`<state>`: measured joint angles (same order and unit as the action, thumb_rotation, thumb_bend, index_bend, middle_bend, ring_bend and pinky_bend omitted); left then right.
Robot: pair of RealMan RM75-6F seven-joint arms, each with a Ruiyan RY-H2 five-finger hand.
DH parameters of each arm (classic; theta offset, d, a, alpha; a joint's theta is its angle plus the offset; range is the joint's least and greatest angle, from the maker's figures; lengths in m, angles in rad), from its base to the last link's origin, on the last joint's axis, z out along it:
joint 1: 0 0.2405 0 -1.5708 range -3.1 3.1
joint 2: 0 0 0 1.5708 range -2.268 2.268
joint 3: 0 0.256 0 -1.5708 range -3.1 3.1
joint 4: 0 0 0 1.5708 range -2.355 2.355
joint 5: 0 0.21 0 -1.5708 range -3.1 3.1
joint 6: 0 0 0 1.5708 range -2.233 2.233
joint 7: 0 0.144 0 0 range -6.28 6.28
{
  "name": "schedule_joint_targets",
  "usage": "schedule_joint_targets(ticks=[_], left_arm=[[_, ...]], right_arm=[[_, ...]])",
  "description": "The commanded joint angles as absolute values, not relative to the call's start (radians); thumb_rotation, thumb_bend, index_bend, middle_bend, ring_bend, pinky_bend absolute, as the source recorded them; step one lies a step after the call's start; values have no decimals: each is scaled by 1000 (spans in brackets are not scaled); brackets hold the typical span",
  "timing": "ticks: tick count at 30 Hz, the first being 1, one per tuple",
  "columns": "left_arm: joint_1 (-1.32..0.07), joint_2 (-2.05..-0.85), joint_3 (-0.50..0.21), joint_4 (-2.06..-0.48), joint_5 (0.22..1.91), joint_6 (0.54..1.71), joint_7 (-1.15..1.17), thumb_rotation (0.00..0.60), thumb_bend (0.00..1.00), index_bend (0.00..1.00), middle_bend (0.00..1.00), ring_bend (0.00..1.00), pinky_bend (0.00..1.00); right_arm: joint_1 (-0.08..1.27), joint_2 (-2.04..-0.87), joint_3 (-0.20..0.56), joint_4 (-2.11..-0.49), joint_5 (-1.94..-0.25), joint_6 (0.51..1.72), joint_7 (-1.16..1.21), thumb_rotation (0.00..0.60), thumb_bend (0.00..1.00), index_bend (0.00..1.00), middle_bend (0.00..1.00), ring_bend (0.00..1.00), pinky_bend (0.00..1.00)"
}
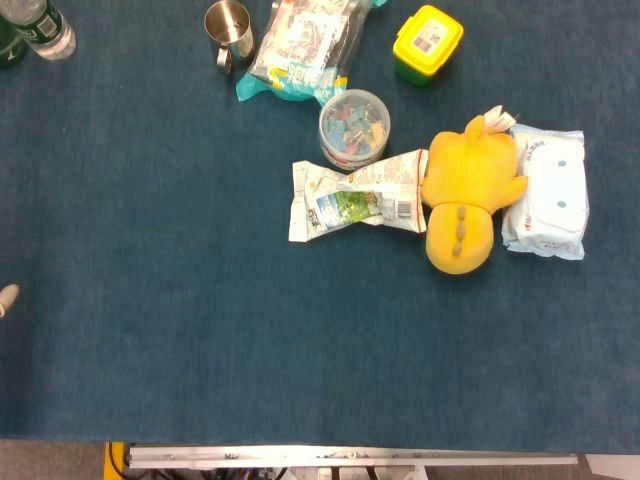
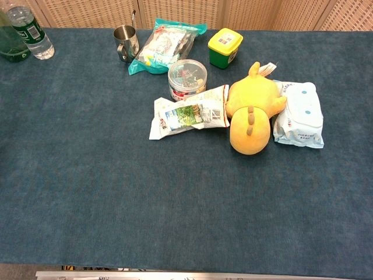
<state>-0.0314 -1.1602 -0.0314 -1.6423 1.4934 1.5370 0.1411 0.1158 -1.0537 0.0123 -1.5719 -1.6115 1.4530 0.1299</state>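
A yellow plush toy (image 1: 462, 195) (image 2: 250, 114) lies on the blue table cloth (image 1: 180, 300), right of centre. A white wipes pack (image 1: 547, 193) (image 2: 299, 114) touches its right side. A crumpled white snack packet (image 1: 355, 195) (image 2: 189, 112) lies against its left side. Behind the packet stands a clear round tub (image 1: 352, 127) (image 2: 186, 79) of coloured bits. A pale tip (image 1: 7, 297) pokes in at the left edge of the head view; it looks like part of my left hand, far from every object, and its pose is hidden. My right hand shows in neither view.
Along the back stand a steel cup (image 1: 229, 30) (image 2: 125, 41), a teal-edged clear bag (image 1: 300, 50) (image 2: 164, 45) and a yellow-lidded green box (image 1: 427, 43) (image 2: 225, 46). A water bottle (image 1: 45, 30) (image 2: 32, 32) and a green bottle (image 2: 10, 44) stand at the back left.
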Motion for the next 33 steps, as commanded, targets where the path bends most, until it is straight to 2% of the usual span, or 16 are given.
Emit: schedule_joint_targets(ticks=[1,15,24,27,28,33], left_arm=[[-32,-1161,-32,-1643,1492,1536,142,600,117,126,84,95,45],[-34,-1159,-33,-1649,1489,1531,148,600,117,126,84,95,45],[-34,-1160,-33,-1647,1487,1530,149,600,117,126,84,95,45],[-33,-1160,-32,-1646,1488,1531,147,600,117,126,84,95,45],[-32,-1160,-32,-1646,1488,1532,147,600,117,126,84,95,45],[-31,-1160,-31,-1643,1489,1533,143,600,117,126,84,95,45]], right_arm=[[115,-1053,12,-1572,-1611,1455,130,600,0,59,159,0,0],[119,-1059,32,-1579,-1602,1473,123,600,0,59,159,0,0],[192,-1061,61,-1638,-1588,1383,70,600,0,59,159,0,0],[226,-1065,71,-1666,-1568,1328,72,549,0,59,159,0,0],[238,-1066,74,-1673,-1567,1312,74,505,0,59,159,0,0],[305,-1094,91,-1678,-1558,1229,62,382,0,64,159,0,0]])
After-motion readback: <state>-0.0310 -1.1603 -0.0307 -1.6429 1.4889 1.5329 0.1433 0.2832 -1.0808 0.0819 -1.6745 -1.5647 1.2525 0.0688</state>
